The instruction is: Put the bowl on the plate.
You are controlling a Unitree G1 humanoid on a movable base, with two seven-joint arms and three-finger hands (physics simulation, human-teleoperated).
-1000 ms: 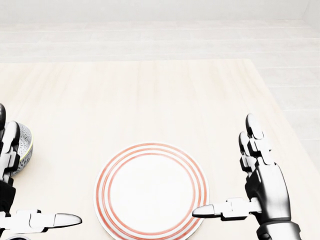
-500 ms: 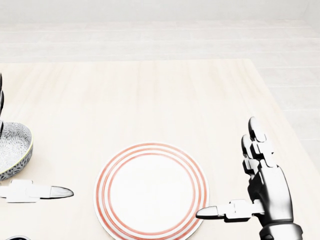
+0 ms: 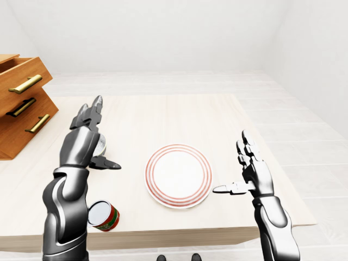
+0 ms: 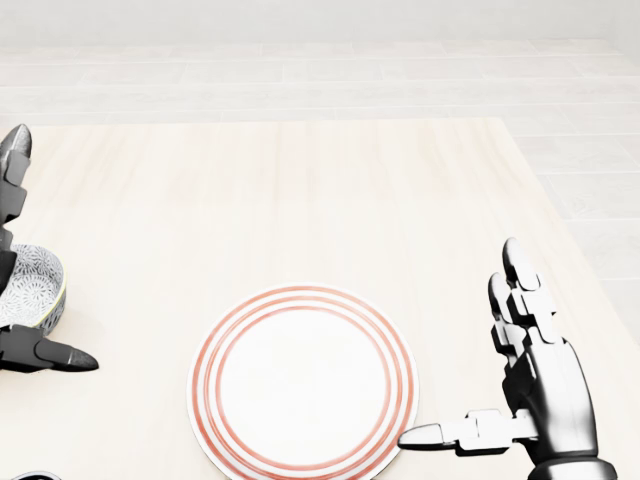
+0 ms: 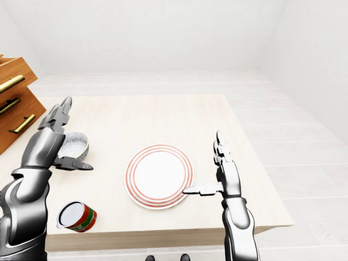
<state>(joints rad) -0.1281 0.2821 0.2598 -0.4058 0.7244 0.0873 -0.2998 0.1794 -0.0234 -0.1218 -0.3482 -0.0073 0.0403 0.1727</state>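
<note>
A white plate with red rings (image 4: 305,385) lies on the light wooden table (image 4: 300,190), low in the head view. The patterned grey bowl (image 5: 74,146) stands upright on the table to the plate's left. It is cut off by the left edge of the head view as bowl (image 4: 28,288). My left hand (image 5: 76,136) is open. Its fingers (image 5: 57,117) rise beyond the bowl and its thumb (image 5: 73,163) lies on the bowl's near side; I cannot tell whether it touches. My right hand (image 4: 460,345) stands open just right of the plate, holding nothing.
A red and green can (image 5: 76,216) stands upright near the table's bottom edge, below the bowl. A wooden drawer cabinet with brass handles (image 3: 22,100) stands at the table's left end. White floor lies beyond the table.
My left hand has moved up in the head view, so its fingers now stand beyond the bowl and its thumb below it. My right hand has sunk slightly. Plate and bowl stay put.
</note>
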